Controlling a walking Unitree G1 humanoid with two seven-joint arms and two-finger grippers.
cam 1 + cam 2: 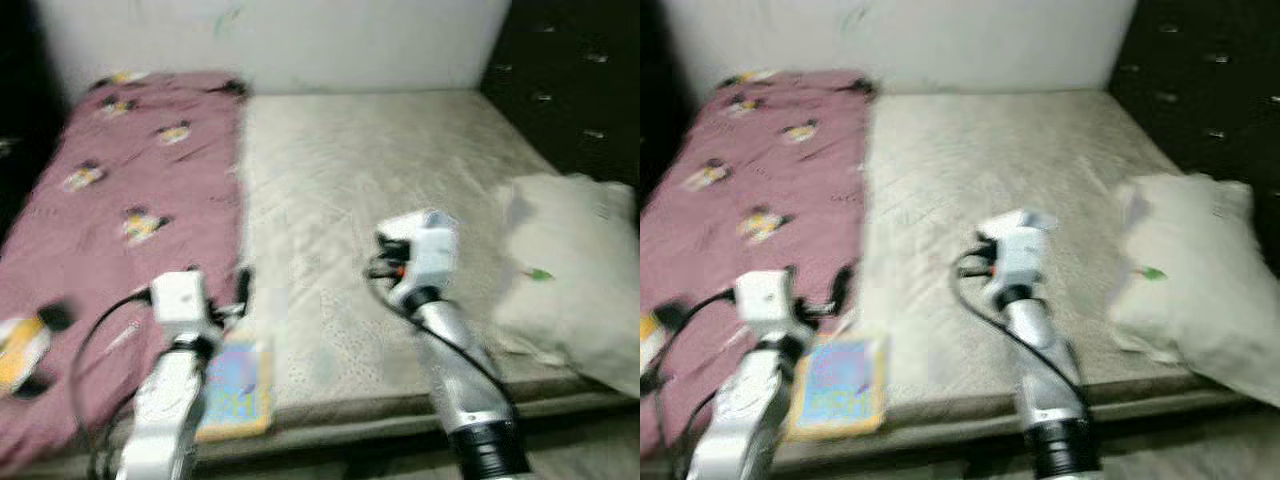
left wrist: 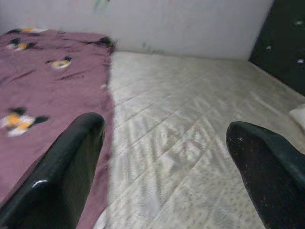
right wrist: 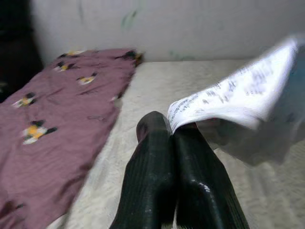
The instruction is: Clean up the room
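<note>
You had no bin or basket before you, only a bed: a quilted beige mattress with a maroon blanket, printed with small yellow-and-black figures, spread flat along its 9 o'clock side. A soft, rumpled cream pillow lay at the 3 o'clock edge against the dark tufted headboard. A flat, brightly coloured book rested on the near edge at 7 o'clock, just beside the blanket's border.

Your left gripper reached forward high over that near edge, close to the book, its two glossy black fingers spread wide with nothing between them. Your right gripper was stretched out over the middle of the mattress, its ribbed fingers pressed together on the corner of a thin white printed paper sheet, which curled upward from the pinch.
</note>
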